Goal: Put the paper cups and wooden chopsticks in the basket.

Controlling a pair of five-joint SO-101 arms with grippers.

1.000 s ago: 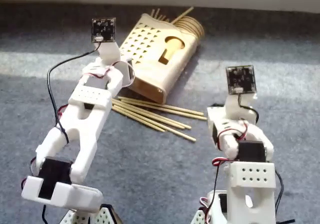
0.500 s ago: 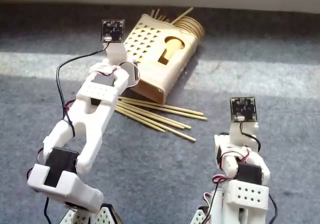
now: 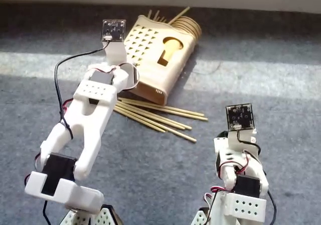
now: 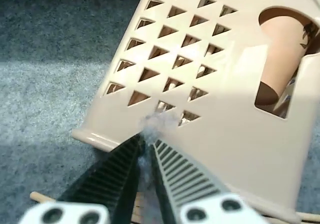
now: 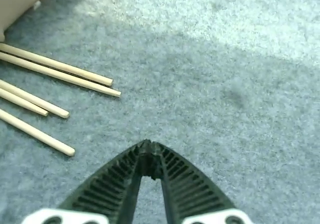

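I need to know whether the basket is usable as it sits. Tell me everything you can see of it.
The basket is cream, plastic-looking, tipped on its side on the grey carpet. Its upward wall has rows of triangular holes and a keyhole-shaped cutout, through which a paper cup shows. Cup rims and stick tips poke past its far end. The left gripper, shut, points at that wall's edge; loose chopsticks lie by its near end.

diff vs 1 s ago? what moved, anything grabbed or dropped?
The right end effector, shut, pulled back toward its base, away from the chopsticks. The left end effector, shut, edged sideways at the basket. Nothing grabbed or released. Basket barely shifted; paper cups inside and loose chopsticks stayed put.
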